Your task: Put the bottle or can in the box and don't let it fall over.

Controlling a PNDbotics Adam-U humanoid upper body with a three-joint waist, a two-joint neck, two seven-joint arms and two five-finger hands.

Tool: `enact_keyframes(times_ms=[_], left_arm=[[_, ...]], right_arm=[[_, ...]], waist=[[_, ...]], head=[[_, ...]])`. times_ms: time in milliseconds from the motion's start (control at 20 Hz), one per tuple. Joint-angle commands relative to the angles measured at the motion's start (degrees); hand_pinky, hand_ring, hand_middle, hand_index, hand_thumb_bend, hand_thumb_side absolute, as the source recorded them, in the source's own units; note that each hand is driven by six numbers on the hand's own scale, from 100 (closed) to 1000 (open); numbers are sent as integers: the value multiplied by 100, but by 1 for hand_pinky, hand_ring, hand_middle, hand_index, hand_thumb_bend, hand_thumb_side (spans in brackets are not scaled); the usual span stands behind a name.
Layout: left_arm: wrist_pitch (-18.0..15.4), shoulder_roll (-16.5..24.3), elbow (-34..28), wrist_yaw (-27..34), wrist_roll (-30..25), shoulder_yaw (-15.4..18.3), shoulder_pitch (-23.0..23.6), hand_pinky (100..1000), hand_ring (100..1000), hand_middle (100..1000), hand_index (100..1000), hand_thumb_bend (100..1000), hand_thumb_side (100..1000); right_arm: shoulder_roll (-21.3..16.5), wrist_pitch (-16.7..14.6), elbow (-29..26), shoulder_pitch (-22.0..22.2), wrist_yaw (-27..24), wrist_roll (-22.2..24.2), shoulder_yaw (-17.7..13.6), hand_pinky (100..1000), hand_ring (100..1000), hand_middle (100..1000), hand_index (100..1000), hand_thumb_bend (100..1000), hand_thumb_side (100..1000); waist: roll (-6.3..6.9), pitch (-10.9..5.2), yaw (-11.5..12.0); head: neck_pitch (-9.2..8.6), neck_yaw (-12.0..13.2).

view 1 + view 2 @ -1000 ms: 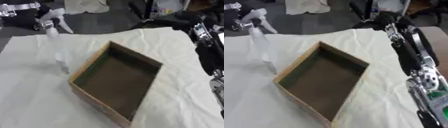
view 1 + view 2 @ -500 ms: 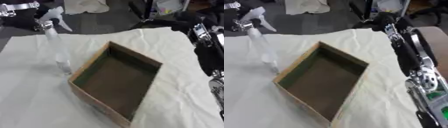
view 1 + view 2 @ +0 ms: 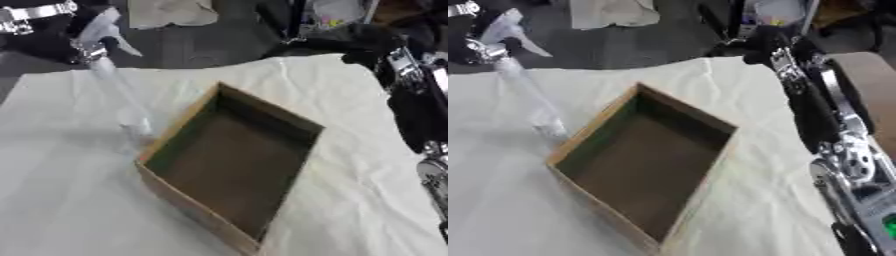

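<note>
Left eye view: my left hand (image 3: pixel 52 30) at far left, fingers closed on head of clear spray bottle (image 3: pixel 118 95), base just beside box (image 3: pixel 232 165) left wall. Right hand at right. Transfer step; next lift, clear wall, set upright inside.

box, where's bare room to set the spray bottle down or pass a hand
The cardboard box is empty inside, so its whole floor is free. The white cloth lies bare on the near left, and in a strip between the box and the right arm. It is crowded only at the box's left wall, where the clear spray bottle stands tilted against it.
</note>
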Motion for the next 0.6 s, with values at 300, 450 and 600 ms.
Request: enact_keyframes(times_ms=[300, 450, 600], left_arm=[[-28, 92, -50, -172, 190, 42, -133, 638, 448, 509, 494, 100, 363], [-19, 97, -52, -187, 201, 41, -138, 634, 446, 508, 492, 100, 365], [-7, 101, -52, -186, 191, 42, -144, 636, 449, 510, 495, 100, 366]], right_arm=[[-67, -1, -131, -43, -48, 17, -43, 959, 733, 777, 816, 100, 714], [-67, 2, -131, -38, -46, 19, -43, 959, 733, 777, 816, 100, 713], [-68, 8, -131, -28, -43, 18, -44, 959, 733, 778, 816, 100, 715]], waist=[[-8, -184, 24], [-4, -193, 36], [1, -200, 45]], head=[[-11, -7], [-4, -6], [-5, -7]])
